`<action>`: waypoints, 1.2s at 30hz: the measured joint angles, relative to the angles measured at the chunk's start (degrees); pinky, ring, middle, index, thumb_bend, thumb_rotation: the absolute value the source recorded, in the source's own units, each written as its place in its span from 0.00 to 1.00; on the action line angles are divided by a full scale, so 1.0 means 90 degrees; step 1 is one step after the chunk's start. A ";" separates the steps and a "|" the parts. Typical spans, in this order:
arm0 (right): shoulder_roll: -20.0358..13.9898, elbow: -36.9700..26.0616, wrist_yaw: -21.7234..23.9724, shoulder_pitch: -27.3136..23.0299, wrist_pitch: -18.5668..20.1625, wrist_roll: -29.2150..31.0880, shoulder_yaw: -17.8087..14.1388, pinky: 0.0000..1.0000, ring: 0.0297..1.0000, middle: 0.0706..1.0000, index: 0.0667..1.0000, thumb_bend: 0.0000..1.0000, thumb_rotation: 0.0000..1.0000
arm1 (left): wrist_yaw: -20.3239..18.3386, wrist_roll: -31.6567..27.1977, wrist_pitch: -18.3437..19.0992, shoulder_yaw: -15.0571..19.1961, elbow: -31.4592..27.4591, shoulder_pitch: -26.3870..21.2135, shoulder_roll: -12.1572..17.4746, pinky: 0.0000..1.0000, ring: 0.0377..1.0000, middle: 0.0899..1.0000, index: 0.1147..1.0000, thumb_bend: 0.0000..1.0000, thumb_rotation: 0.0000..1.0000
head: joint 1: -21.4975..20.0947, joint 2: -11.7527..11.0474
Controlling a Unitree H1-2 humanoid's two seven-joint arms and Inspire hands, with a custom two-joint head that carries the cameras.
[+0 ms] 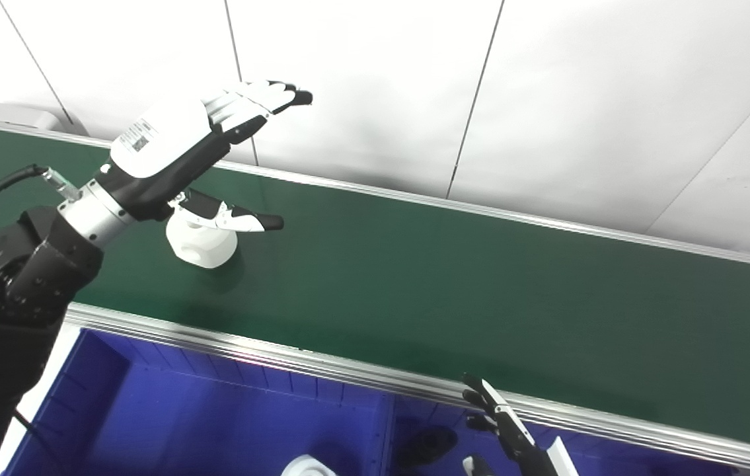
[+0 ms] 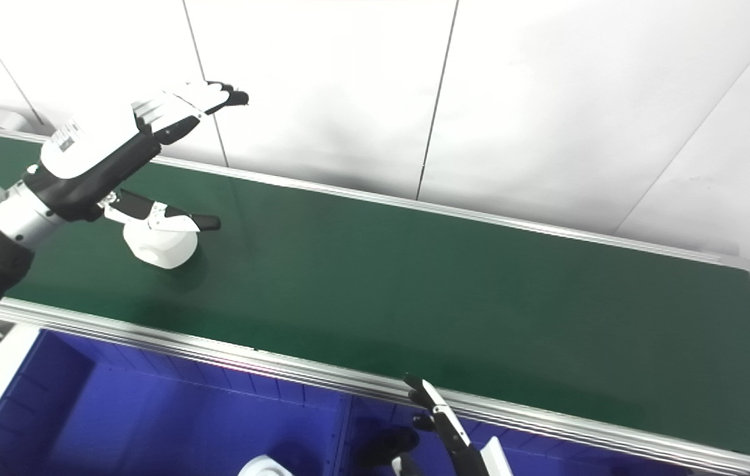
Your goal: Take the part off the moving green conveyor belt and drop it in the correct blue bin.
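Observation:
A white rounded part [image 1: 201, 244] sits on the green conveyor belt [image 1: 414, 277] toward its left end. My left hand [image 1: 176, 145] hovers over it, open, with fingers stretched out above and the thumb [image 1: 242, 220] reaching across the part's top; whether the thumb touches it I cannot tell. My right hand [image 1: 510, 433] shows only partly at the bottom edge, over the blue bins, fingers spread and holding nothing.
Blue bins [image 1: 203, 410] line the near side below the belt's metal rail [image 1: 348, 370]. A white part [image 1: 308, 466] lies in the left bin and a dark object [image 1: 427, 444] in the one beside it. A white panelled wall stands behind the belt.

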 measured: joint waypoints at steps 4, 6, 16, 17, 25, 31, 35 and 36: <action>0.0003 0.0000 -0.0001 -0.0001 0.0000 0.0014 0.0001 0.80 0.90 0.94 0.92 0.34 0.82 | 0.0248 0.0348 -0.0294 -0.0087 0.0529 -0.0058 0.0003 0.87 0.89 0.90 0.87 0.67 0.43 | -0.0020 0.0000; 0.0005 0.0000 -0.0003 -0.0007 0.0000 0.0015 0.0001 0.80 0.90 0.94 0.92 0.34 0.82 | 0.0385 0.0460 -0.0403 -0.0201 0.0837 -0.0131 0.0014 0.87 0.88 0.89 0.86 0.67 0.43 | -0.0020 0.0000; 0.0003 0.0000 -0.0002 0.0002 0.0000 0.0016 -0.0003 0.80 0.90 0.94 0.92 0.36 0.83 | 0.1175 0.0540 -0.0453 -0.1167 0.1838 -0.0243 0.0456 0.86 0.85 0.84 0.82 0.68 0.55 | -0.0029 0.0029; 0.0003 -0.0001 -0.0002 0.0002 0.0000 0.0016 -0.0006 0.80 0.90 0.94 0.92 0.35 0.82 | 0.1270 0.0543 -0.0453 -0.1258 0.1916 -0.0245 0.0473 0.86 0.85 0.84 0.82 0.68 0.53 | -0.0049 0.0039; 0.0003 -0.0004 -0.0002 -0.0009 0.0000 0.0029 -0.0037 0.80 0.90 0.93 0.91 0.35 0.82 | 0.2044 0.0662 -0.0459 -0.2212 0.2876 -0.0399 0.0698 0.85 0.86 0.86 0.86 0.74 0.54 | -0.0078 0.0068; 0.0001 -0.0005 -0.0002 -0.0016 0.0000 0.0115 -0.0077 0.81 0.90 0.93 0.91 0.36 0.84 | 0.2105 0.0452 -0.0460 -0.2462 0.2944 -0.0400 0.0716 0.82 0.89 0.90 0.90 0.74 0.48 | -0.0059 0.0088; 0.0001 -0.0005 -0.0002 -0.0016 0.0000 0.0164 -0.0093 0.81 0.90 0.92 0.91 0.37 0.84 | 0.2085 0.0036 -0.0460 -0.2599 0.3019 -0.0409 0.0723 0.80 0.89 0.93 0.91 0.78 0.46 | -0.0059 0.0088; 0.0000 -0.0005 -0.0002 -0.0015 0.0000 0.0169 -0.0097 0.81 0.90 0.92 0.91 0.38 0.85 | 0.2079 -0.0002 -0.0460 -0.2632 0.3056 -0.0415 0.0734 0.80 0.89 0.93 0.92 0.79 0.45 | -0.0068 0.0088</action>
